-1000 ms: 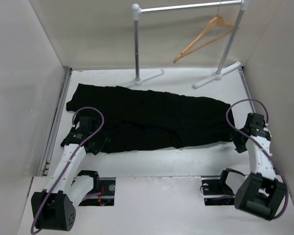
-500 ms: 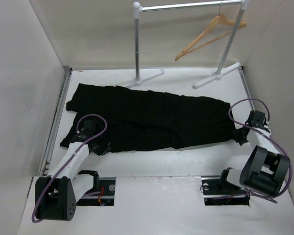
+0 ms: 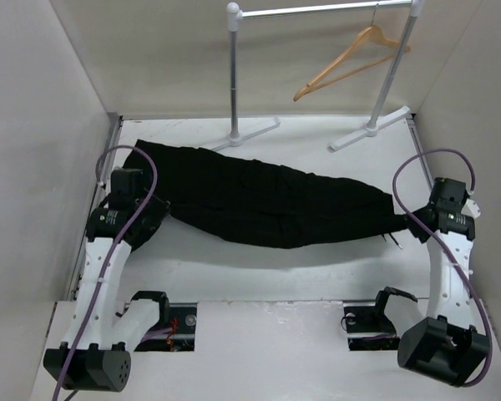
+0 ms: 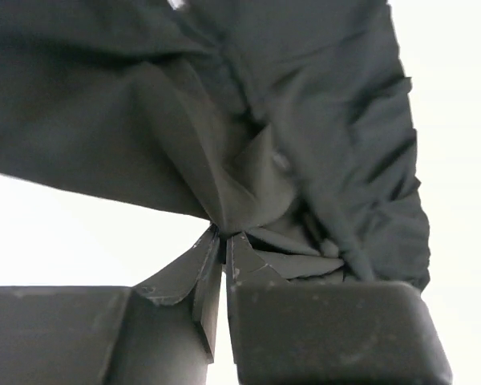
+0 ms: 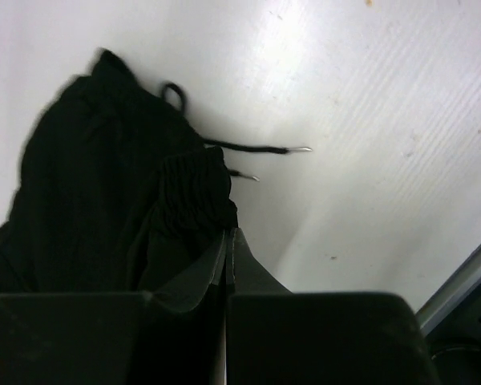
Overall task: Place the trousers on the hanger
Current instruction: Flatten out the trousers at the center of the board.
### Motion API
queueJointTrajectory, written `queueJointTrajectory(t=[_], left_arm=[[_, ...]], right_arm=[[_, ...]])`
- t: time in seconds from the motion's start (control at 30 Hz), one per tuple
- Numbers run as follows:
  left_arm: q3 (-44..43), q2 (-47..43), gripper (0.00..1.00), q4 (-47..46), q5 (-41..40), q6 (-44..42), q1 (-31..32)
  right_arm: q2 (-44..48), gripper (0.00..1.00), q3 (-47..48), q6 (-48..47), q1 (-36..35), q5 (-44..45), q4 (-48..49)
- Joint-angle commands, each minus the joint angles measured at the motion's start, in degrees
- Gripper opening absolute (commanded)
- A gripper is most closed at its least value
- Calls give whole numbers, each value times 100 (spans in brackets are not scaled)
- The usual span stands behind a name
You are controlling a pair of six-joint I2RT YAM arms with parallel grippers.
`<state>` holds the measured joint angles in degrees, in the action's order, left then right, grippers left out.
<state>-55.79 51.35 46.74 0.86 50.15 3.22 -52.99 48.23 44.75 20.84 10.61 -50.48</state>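
The black trousers [image 3: 267, 200] hang stretched in a long band across the table, held up at both ends. My left gripper [image 3: 153, 215] is shut on a bunch of cloth at their left end; in the left wrist view the fabric [image 4: 305, 120] fans out from the pinched left gripper [image 4: 223, 235]. At the right end my right gripper [image 3: 407, 225] is shut on the gathered waistband [image 5: 192, 180], its tips [image 5: 227, 233] pressed together, and a drawstring [image 5: 256, 148] trails on the table. The tan wooden hanger [image 3: 351, 60] hangs tilted from the rack's bar at the back right.
The silver rack [image 3: 317, 12] stands at the back, its left post [image 3: 233, 75] and right post [image 3: 394, 71] on flat feet [image 3: 255, 132]. White walls close in on both sides. A metal rail [image 3: 96, 209] runs along the table's left edge.
Both grippers have shut on the trousers' ends and risen. The near leg has been drawn up and back, so the trousers form a narrower band. The hanger has swung slightly.
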Motion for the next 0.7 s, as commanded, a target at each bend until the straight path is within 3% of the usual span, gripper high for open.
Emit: queueJointTrajectory(t=[0.0,0.23,0.37,0.47,0.6,0.67], left_arm=[[-695,234,5,458,-752,-452,16],[-397,814,6,231,-781,-744,-220],[-1081,1201,6,98,-526,-656,-231],[-1137,1176,6,203,-473,-699,-99],[-591,632,4,590,-289,-726,-212],[-626,516,3,923,-315,-813,-125]], right_arm=[[-176,0,687,-230,-76,538,-50],[-545,0,-558,-38,451,-233,898],[-458,0,-140,-10,513,-367,734],[-73,0,-23,-72,207,-226,347],[683,0,-770,85,-284,-201,-75],[764,0,-543,227,-594,-138,-338]])
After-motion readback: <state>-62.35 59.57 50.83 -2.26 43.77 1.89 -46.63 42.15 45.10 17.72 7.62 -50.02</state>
